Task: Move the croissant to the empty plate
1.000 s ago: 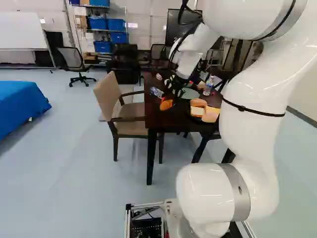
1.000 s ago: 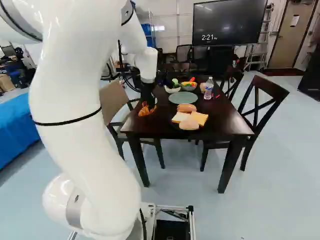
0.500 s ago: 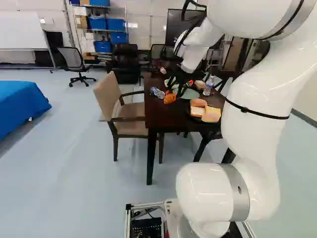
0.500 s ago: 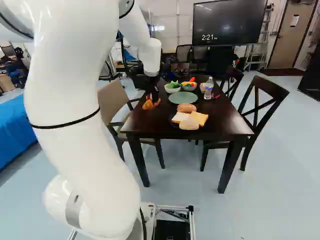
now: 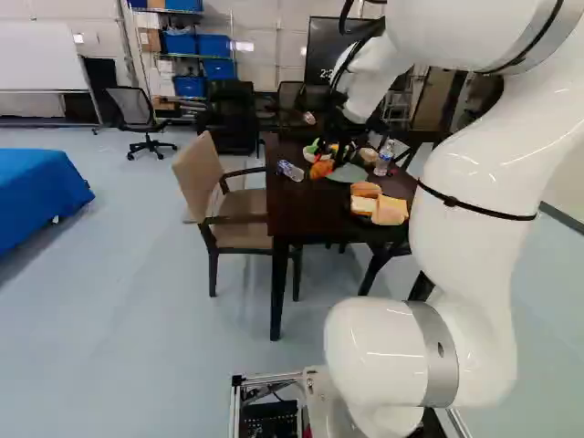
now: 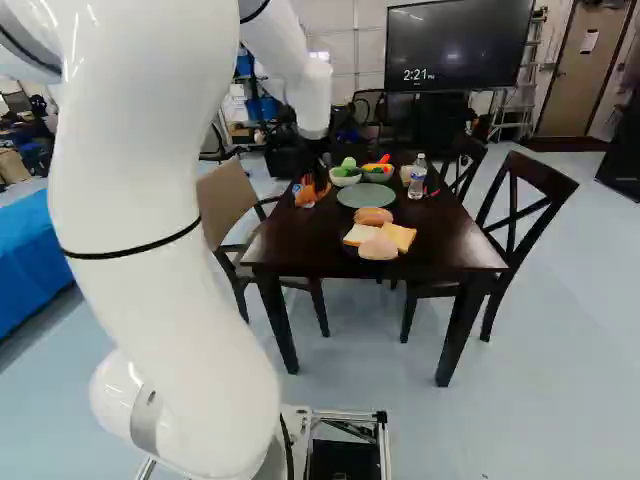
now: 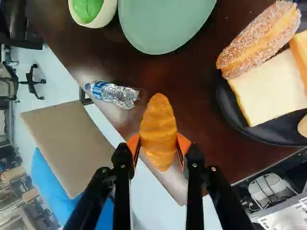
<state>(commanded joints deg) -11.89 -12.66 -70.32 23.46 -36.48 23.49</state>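
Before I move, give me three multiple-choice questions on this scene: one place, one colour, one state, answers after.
1. Where is the croissant?
A) On the black plate
B) In the claw
C) In a bowl

2. What colour is the empty plate?
A) Pale green
B) Red
C) Yellow

3. How is the bottle nearest the croissant placed?
A) Standing upright
B) Upside down on its cap
C) Lying on its side

1: B, the wrist view shows the claw's fingers against both its sides.
2: A, its bare green surface shows in the wrist view.
3: C, its length lies along the table.
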